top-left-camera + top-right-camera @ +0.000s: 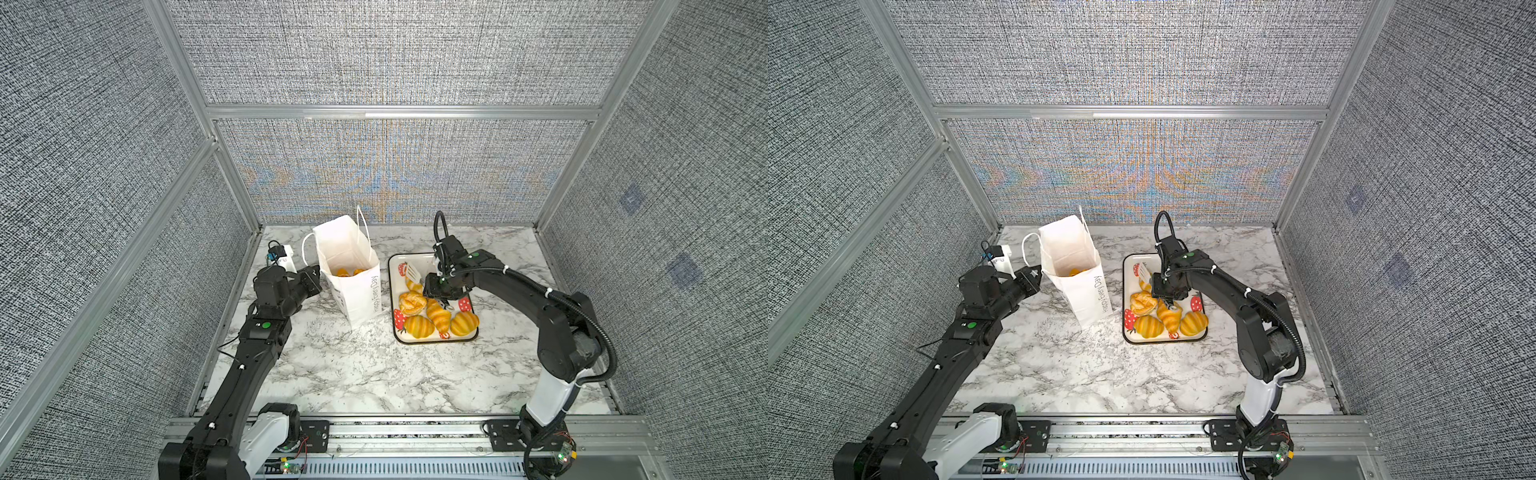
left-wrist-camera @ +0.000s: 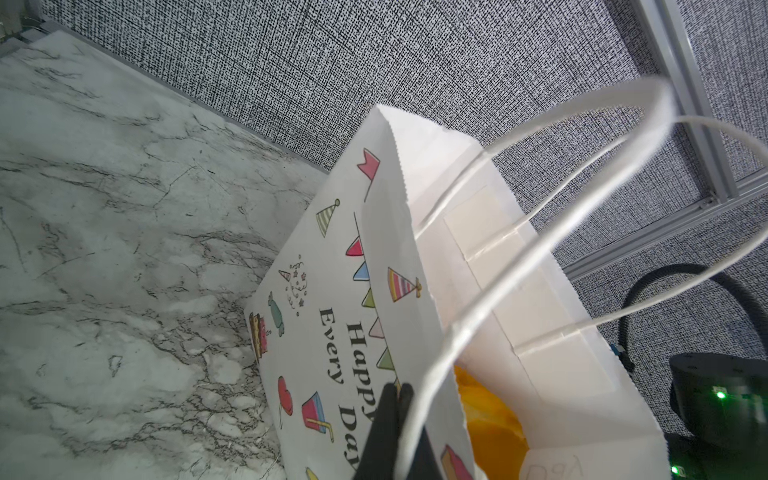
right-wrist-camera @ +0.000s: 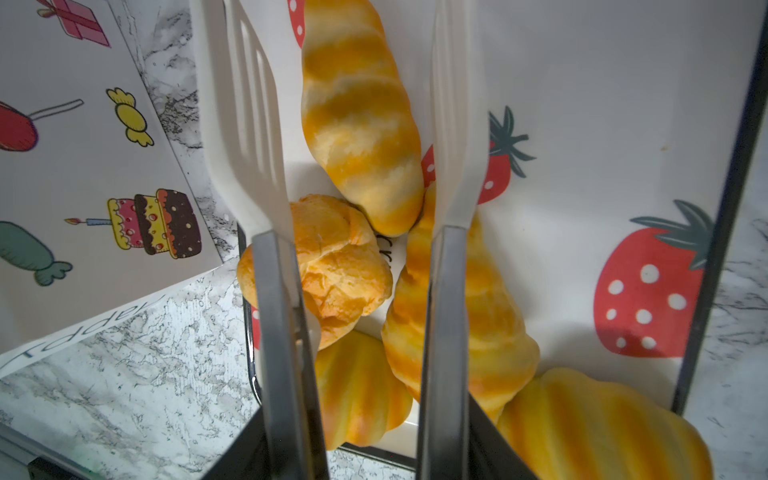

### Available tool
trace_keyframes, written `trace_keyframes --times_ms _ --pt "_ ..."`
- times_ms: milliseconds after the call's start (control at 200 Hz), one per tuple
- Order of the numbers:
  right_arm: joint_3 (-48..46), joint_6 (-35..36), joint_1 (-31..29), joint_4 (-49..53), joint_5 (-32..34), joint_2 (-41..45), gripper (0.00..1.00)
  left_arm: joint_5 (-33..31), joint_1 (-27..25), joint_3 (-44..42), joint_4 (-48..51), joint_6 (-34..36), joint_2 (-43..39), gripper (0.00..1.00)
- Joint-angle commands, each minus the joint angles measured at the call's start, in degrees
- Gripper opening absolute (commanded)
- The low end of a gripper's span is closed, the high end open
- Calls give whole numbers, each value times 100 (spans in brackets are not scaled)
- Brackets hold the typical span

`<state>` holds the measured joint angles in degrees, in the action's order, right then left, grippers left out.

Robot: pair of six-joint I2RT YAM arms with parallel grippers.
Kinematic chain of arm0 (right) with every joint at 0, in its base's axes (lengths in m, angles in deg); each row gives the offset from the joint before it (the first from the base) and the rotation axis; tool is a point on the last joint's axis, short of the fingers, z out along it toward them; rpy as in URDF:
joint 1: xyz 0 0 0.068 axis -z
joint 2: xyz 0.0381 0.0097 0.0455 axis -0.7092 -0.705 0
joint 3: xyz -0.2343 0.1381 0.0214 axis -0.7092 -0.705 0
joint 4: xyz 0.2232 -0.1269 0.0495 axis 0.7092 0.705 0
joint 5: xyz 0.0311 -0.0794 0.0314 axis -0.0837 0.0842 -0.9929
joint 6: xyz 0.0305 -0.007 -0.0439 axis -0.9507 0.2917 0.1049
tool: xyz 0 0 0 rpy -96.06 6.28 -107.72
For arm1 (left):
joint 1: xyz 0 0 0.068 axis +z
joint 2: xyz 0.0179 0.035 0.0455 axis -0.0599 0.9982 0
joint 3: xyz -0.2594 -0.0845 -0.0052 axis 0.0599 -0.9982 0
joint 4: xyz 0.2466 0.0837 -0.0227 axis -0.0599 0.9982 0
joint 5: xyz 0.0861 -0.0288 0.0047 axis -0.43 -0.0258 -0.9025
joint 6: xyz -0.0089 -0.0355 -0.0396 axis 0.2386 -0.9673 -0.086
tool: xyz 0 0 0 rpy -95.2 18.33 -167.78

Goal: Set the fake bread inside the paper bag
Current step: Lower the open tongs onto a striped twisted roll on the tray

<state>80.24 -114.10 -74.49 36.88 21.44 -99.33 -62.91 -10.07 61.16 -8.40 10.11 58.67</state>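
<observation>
The white paper bag (image 1: 353, 291) (image 1: 1084, 286) stands upright and open at the middle left. Orange fake bread (image 1: 348, 272) (image 2: 490, 415) lies at its bottom. My left gripper (image 1: 313, 274) (image 2: 392, 395) is shut at the bag's left rim, by the cord handle. My right gripper (image 1: 436, 286) (image 3: 370, 453) is open around white-bladed tongs (image 1: 413, 271) (image 3: 241, 124) above the strawberry tray (image 1: 436, 340). The tong blades stand apart on either side of the long loaf (image 3: 357, 124) (image 1: 413, 286). A round bun (image 1: 411, 302), a croissant (image 1: 438, 316) and two ridged buns (image 1: 419, 326) lie near it.
A small white device with a blue part (image 1: 282, 257) sits at the back left, behind my left gripper. Patterned walls and aluminium posts (image 1: 232, 178) close in three sides of the marble table (image 1: 353, 374). A metal rail (image 1: 415, 432) runs along the front.
</observation>
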Motion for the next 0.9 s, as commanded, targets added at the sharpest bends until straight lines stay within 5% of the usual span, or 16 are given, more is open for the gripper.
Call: trace_keyframes --times_ms 0,895 --pt "34 -70 -51 -109 26 -64 52 55 4 12 92 92 46 0" --pt "385 135 -323 358 668 -501 52 2 0 -66 74 129 -21 0"
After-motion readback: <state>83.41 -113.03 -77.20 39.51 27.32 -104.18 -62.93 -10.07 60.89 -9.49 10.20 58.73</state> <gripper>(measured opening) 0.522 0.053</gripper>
